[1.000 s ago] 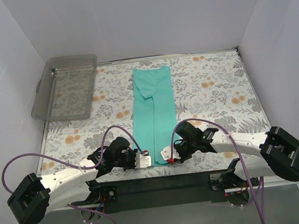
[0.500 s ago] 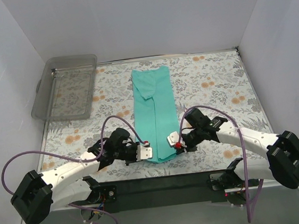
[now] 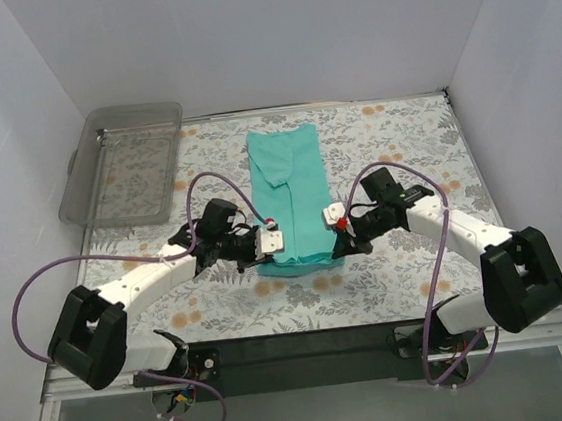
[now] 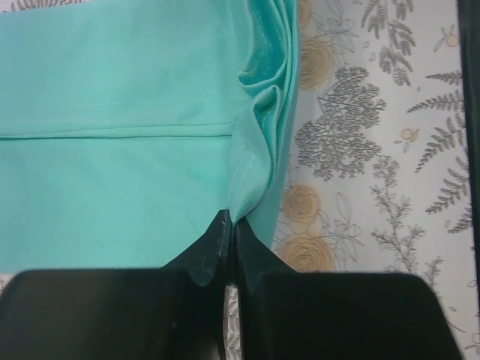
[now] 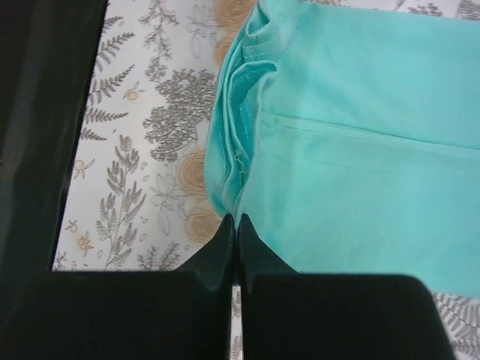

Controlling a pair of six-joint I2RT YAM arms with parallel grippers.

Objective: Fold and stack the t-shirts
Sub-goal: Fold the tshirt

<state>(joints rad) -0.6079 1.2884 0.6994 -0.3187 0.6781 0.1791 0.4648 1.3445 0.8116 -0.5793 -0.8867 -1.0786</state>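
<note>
3 plain white walls box in the workspace: back wall (image 3: 262,31), left wall (image 3: 3,149), right wall (image 3: 538,73). All are bare and matte. The table (image 3: 396,158) is covered in floral cloth with grey ferns and leaves and orange blossoms on white. A thin metal rail (image 3: 370,100) runs along the far edge at the foot of the back wall. A clear plastic bin (image 3: 140,109) sits in the far left corner against the left wall, and the cloth pattern shows through it. A black strip (image 3: 306,354) runs along the near edge, with a smooth grey surface (image 3: 313,418) below it. Light is even and diffuse, shadows soft.
</note>
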